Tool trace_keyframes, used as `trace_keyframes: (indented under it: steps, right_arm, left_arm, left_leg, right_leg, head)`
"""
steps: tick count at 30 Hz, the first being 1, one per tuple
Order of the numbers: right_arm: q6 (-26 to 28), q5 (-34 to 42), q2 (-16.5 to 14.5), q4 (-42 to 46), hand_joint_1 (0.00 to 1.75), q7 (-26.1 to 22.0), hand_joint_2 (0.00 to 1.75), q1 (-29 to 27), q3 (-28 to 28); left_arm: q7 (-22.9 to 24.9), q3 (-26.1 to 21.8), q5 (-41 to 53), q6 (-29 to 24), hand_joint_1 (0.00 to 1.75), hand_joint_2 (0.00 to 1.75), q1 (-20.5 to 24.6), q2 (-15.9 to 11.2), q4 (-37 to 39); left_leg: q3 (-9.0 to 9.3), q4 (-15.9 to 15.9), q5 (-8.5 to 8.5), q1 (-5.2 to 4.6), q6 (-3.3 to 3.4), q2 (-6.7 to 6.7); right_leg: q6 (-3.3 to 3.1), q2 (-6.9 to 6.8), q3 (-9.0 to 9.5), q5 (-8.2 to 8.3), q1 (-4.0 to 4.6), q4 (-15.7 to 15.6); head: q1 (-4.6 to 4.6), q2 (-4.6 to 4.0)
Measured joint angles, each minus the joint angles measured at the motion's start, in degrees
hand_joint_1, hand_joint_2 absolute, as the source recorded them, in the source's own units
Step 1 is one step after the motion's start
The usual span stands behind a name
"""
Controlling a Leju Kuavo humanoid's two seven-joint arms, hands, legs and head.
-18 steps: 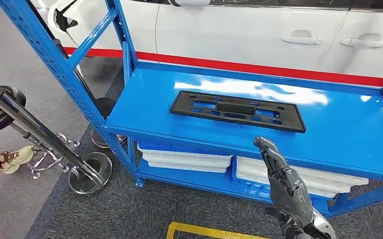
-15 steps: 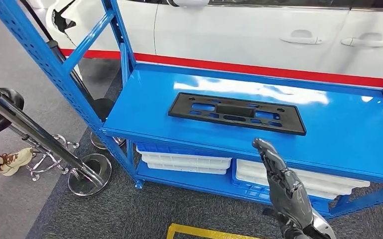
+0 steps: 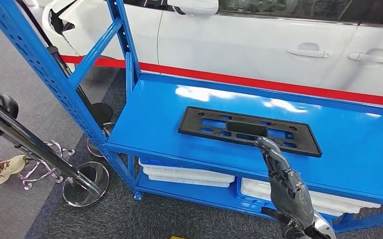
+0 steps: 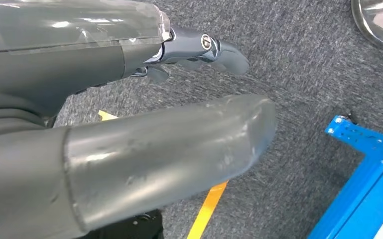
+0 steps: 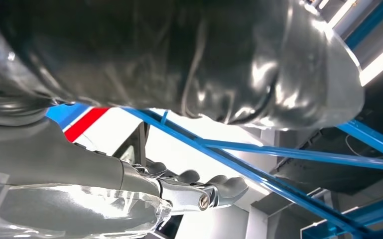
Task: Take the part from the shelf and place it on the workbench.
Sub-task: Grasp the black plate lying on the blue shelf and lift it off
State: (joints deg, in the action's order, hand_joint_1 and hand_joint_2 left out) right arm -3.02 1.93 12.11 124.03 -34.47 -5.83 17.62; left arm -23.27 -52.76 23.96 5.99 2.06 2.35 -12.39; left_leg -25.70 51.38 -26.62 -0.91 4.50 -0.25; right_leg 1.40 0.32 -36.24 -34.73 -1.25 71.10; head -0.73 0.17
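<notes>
On the blue shelf (image 3: 348, 134), the black part (image 3: 249, 130) lies flat; right robot hand (image 3: 286, 191) hovers near, fingers extended, empty. Risk: thin part slipping from a shallow grip.

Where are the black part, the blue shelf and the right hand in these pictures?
black part (image 3: 214, 122), head view, on its left half between the cut-outs.
blue shelf (image 3: 149, 114), head view, on the bare top surface left of the part.
right hand (image 3: 286, 186), head view, on the back of the hand.
</notes>
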Motion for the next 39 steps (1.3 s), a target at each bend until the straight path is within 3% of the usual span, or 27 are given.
trace_keyframes:
  steps: [1,2,4,5,6,9,10,11,13,14,15,16,17,19,20,22,24,26,29,30,31,32,34,35,37,39]
  right_arm:
    - [0.0,0.0,0.0,0.0,0.0,0.0,0.0,0.0,-0.1]
    - [0.0,0.0,0.0,0.0,0.0,0.0,0.0,-0.1,-0.2]
    - [0.0,0.1,0.0,0.0,0.0,-0.1,0.0,-0.2,-0.5]
    - [0.0,0.2,0.0,0.0,0.0,-0.2,0.0,-0.3,-0.6]
    - [0.0,0.3,0.0,-0.1,0.0,-0.3,0.0,-0.5,-0.8]
    - [0.0,0.5,-0.1,-0.1,0.0,-0.6,0.0,-0.8,-1.1]
    - [0.0,0.6,-0.1,-0.1,0.0,-0.7,0.0,-0.8,-1.2]
    - [0.0,0.9,-0.1,-0.1,0.0,-0.7,0.0,-0.9,-1.5]
    - [0.0,1.6,-0.2,-0.2,0.0,-0.7,0.0,-1.0,-2.3]
    - [-0.1,2.0,-0.3,-0.3,0.0,-0.7,0.0,-1.1,-2.7]
    - [-0.1,2.3,-0.5,-0.4,0.0,-0.5,0.0,-1.1,-3.1]
    - [-0.2,2.5,-0.7,-0.6,0.0,-0.2,0.0,-1.0,-3.3]
    - [-0.2,2.6,-1.0,-0.7,0.0,0.2,0.0,-1.0,-3.5]
    - [-0.2,2.6,-1.5,-0.9,0.0,0.8,0.0,-0.8,-3.6]
    - [-0.2,2.6,-1.7,-1.0,0.0,1.0,0.0,-0.7,-3.6]
    - [-0.2,2.5,-2.0,-1.3,0.0,1.2,0.0,-0.5,-3.6]
    - [-0.2,2.5,-2.3,-1.4,0.0,1.3,0.0,-0.4,-3.7]
    - [0.0,2.3,-2.4,-1.5,0.0,1.5,0.0,-0.3,-3.7]
    - [0.3,1.9,-2.4,-1.9,0.0,2.4,0.0,-0.4,-3.8]
    - [0.4,1.7,-2.4,-2.1,0.0,2.7,0.0,-0.6,-3.8]
    - [0.5,1.5,-2.4,-2.3,0.0,2.8,0.0,-0.8,-3.7]
    - [0.6,1.4,-2.4,-2.5,0.0,3.0,0.0,-1.0,-3.7]
    - [1.0,1.0,-2.4,-3.0,0.0,3.5,0.0,-1.3,-3.4]
    - [1.1,0.7,-2.4,-3.3,0.0,3.9,0.0,-1.4,-3.2]
    - [1.2,0.2,-2.4,-4.0,0.0,4.6,0.0,-1.6,-2.7]
    - [1.2,-0.1,-2.4,-4.3,0.0,4.9,0.0,-1.8,-2.4]
  left_arm:
    - [0.0,0.0,0.0,0.0,0.0,0.0,0.0,0.0,0.0]
    - [0.0,0.0,0.0,0.0,0.0,0.0,0.0,0.0,0.0]
    - [0.0,0.0,0.1,0.0,0.0,0.0,0.0,0.0,0.0]
    - [0.0,0.0,0.1,-0.1,0.0,0.0,0.1,0.0,0.0]
    - [0.1,0.0,0.2,-0.2,0.0,0.0,0.1,0.0,0.0]
    - [0.1,0.0,0.7,-0.4,0.0,0.0,0.2,-0.2,0.0]
    - [0.1,0.0,0.9,-0.6,0.0,0.0,0.3,-0.3,0.0]
    - [0.1,0.0,1.1,-0.8,0.0,0.0,0.3,-0.3,0.0]
    - [0.2,0.0,1.6,-1.3,0.0,0.0,0.4,-0.3,0.0]
    - [0.3,0.0,1.8,-1.6,0.0,0.0,0.3,-0.3,0.0]
    - [0.4,0.0,2.1,-1.9,0.0,0.0,0.3,-0.3,0.0]
    - [0.5,0.0,2.3,-2.1,0.0,0.0,0.2,-0.3,0.0]
    - [0.7,0.0,2.4,-2.3,0.0,0.0,0.2,-0.3,0.0]
    - [0.8,0.0,2.5,-2.5,0.0,0.0,0.3,-0.5,0.0]
    - [0.8,0.1,2.5,-2.6,0.0,0.0,0.3,-0.6,0.0]
    - [0.8,0.1,2.6,-2.7,0.0,0.0,0.4,-0.9,0.0]
    - [0.9,0.1,2.6,-2.7,0.0,0.0,0.4,-1.1,0.0]
    - [0.9,0.1,2.6,-2.8,0.0,0.0,0.4,-1.0,0.0]
    - [1.2,0.1,2.9,-3.0,0.0,0.0,0.3,-0.8,0.0]
    - [1.3,0.1,3.0,-3.1,0.0,0.0,0.2,-0.7,0.0]
    - [1.3,0.1,3.0,-3.2,0.0,0.0,0.2,-0.6,0.0]
    - [1.4,0.1,3.0,-3.3,0.0,0.0,0.1,-0.6,0.0]
    - [1.5,0.1,3.1,-3.4,0.0,0.0,0.0,-0.5,0.0]
    - [1.6,0.1,3.1,-3.5,0.0,0.0,0.0,-0.5,0.0]
    - [1.7,0.0,3.1,-3.6,0.0,0.0,-0.1,-0.6,0.0]
    - [1.7,0.0,3.1,-3.6,0.0,0.0,-0.1,-0.7,0.0]
  left_leg:
    - [0.68,0.0,-0.52,0.0,-0.09,-0.03]
    - [1.52,-0.1,-1.07,0.03,-0.21,-0.08]
    - [3.06,-0.2,-2.31,0.02,-0.66,-0.21]
    - [3.6,-0.3,-2.96,-0.08,-0.96,-0.29]
    - [4.06,-0.4,-3.61,-0.24,-1.22,-0.31]
    - [5.07,-0.1,-4.89,-0.37,-1.91,-0.23]
    - [4.67,1.1,-5.59,-0.23,-2.37,-0.18]
    - [3.4,3.5,-6.93,-0.02,-2.92,-0.13]
    - [-1.39,11.8,-10.76,0.42,-3.91,-0.04]
    - [-4.05,16.0,-12.25,0.56,-4.14,-0.03]
    - [-6.01,18.5,-12.63,0.61,-4.16,-0.03]
    - [-6.93,18.7,-11.65,0.58,-3.92,-0.04]
    - [-6.75,16.5,-9.36,0.44,-3.34,-0.04]
    - [-4.62,8.5,-3.29,-0.49,-1.04,0.13]
    - [-3.67,4.9,-1.12,-1.0,0.09,0.31]
    - [-3.06,1.8,0.39,-1.91,1.13,0.72]
    - [-2.55,0.6,0.95,-1.92,1.14,0.82]
    - [-1.67,-0.8,1.77,-1.44,1.27,0.82]
    - [-1.32,-0.9,1.65,-1.13,1.06,0.85]
    - [-1.29,-0.7,1.4,-1.08,0.93,0.84]
    - [-1.18,-0.5,1.13,-0.98,0.76,0.82]
    - [-1.0,-0.3,0.8,-0.83,0.5,0.79]
    - [-0.53,0.2,-0.07,-0.55,-0.2,0.71]
    - [-0.39,0.5,-0.51,-0.54,-0.54,0.66]
    - [-0.58,1.1,-0.96,-0.68,-1.04,0.59]
    - [-0.72,1.4,-0.96,-0.73,-1.17,0.56]
  right_leg:
    - [0.08,-0.01,-0.95,1.07,0.0,-0.2]
    - [0.1,-0.02,-0.87,3.33,-0.02,-2.4]
    - [-0.02,-0.09,0.51,9.04,-0.03,-10.0]
    - [-0.24,-0.18,1.06,10.66,-0.04,-12.9]
    - [-0.54,-0.24,1.37,11.67,-0.07,-14.8]
    - [-1.49,-0.24,1.91,11.66,-0.35,-15.3]
    - [-1.74,-0.24,2.08,11.43,-0.41,-15.3]
    - [-1.94,-0.23,2.23,11.27,-0.43,-15.2]
    - [-2.22,-0.25,2.35,10.91,-0.29,-15.2]
    - [-2.28,-0.24,2.45,10.71,-0.21,-15.2]
    - [-2.33,-0.21,2.66,10.48,-0.11,-15.2]
    - [-2.39,-0.16,3.0,10.23,0.07,-15.2]
    - [-2.47,-0.1,3.49,9.96,0.34,-15.2]
    - [-2.68,-0.07,4.51,9.52,0.77,-15.5]
    - [-2.73,-0.08,4.84,9.42,0.83,-15.8]
    - [-2.55,-0.16,4.97,9.41,0.66,-16.1]
    - [-2.17,-0.29,5.09,9.35,0.63,-16.4]
    - [-1.79,-0.33,4.5,7.84,0.79,-14.6]
    - [-1.11,-0.28,-0.75,2.38,0.56,-3.9]
    - [-0.86,-0.29,-2.41,1.54,0.45,-0.8]
    - [-0.62,-0.31,-3.15,1.89,0.37,0.3]
    - [-0.39,-0.32,-2.71,3.39,0.29,-0.9]
    - [0.04,-0.36,0.75,7.76,0.02,-8.3]
    - [0.07,-0.34,2.42,9.15,-0.11,-11.9]
    - [-0.41,-0.25,3.85,9.72,-0.18,-15.2]
    - [-1.0,-0.18,3.8,9.53,-0.09,-15.3]
  head:
    - [0.0,0.0]
    - [0.0,0.0]
    - [0.01,0.0]
    - [0.01,0.0]
    - [0.01,0.0]
    - [0.02,0.0]
    - [0.02,0.0]
    - [0.02,0.0]
    - [0.02,0.0]
    - [0.03,0.0]
    - [0.02,0.0]
    - [0.02,0.0]
    - [0.02,0.0]
    - [0.05,0.0]
    - [0.02,0.0]
    - [-0.03,0.0]
    - [-0.09,0.0]
    - [-0.08,0.0]
    - [-0.06,0.0]
    - [-0.07,0.0]
    - [-0.07,0.0]
    - [-0.06,0.0]
    - [-0.05,0.0]
    - [-0.05,0.0]
    - [-0.05,0.0]
    - [-0.07,0.0]
